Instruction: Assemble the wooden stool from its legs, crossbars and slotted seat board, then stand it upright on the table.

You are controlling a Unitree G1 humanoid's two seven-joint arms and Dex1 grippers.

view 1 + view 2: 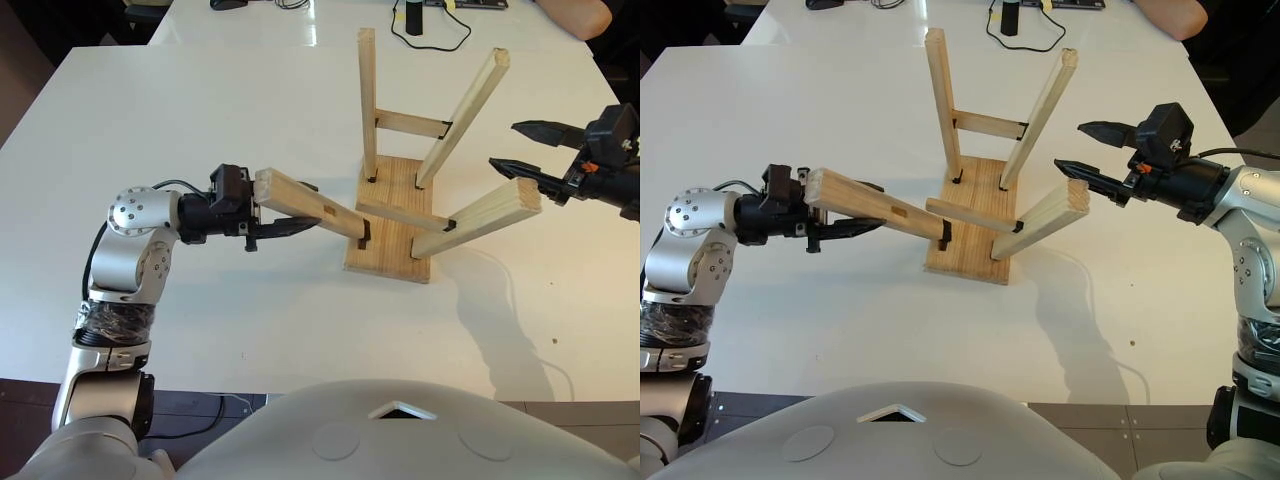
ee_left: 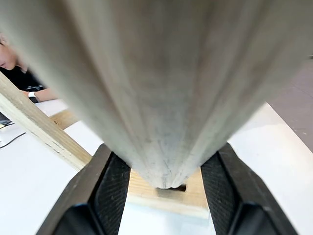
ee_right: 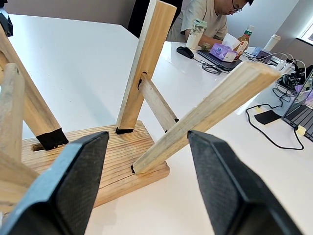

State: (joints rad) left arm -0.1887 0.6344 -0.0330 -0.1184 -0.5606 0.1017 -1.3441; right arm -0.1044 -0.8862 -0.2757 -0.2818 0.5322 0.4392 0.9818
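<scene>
The stool lies upside down on the white table, its slotted seat board [image 1: 388,252] flat and four legs splayed upward. My left gripper [image 1: 280,224] is shut on the near-left leg [image 1: 300,203], whose end sits between its pads [image 2: 113,192]. That leg slants low toward the seat slot. My right gripper [image 1: 503,145] stands open just beyond the outer end of the near-right leg [image 1: 480,215], not touching it. The two far legs [image 1: 368,100] [image 1: 465,115] stand in their slots, joined by a crossbar [image 1: 410,124]. A second crossbar [image 1: 400,214] is joined only to the near-right leg.
The white table [image 1: 200,120] has free room left of and in front of the stool. A black cable and a dark bottle [image 1: 412,18] lie at the far edge, on a second table with a keyboard and other desk items.
</scene>
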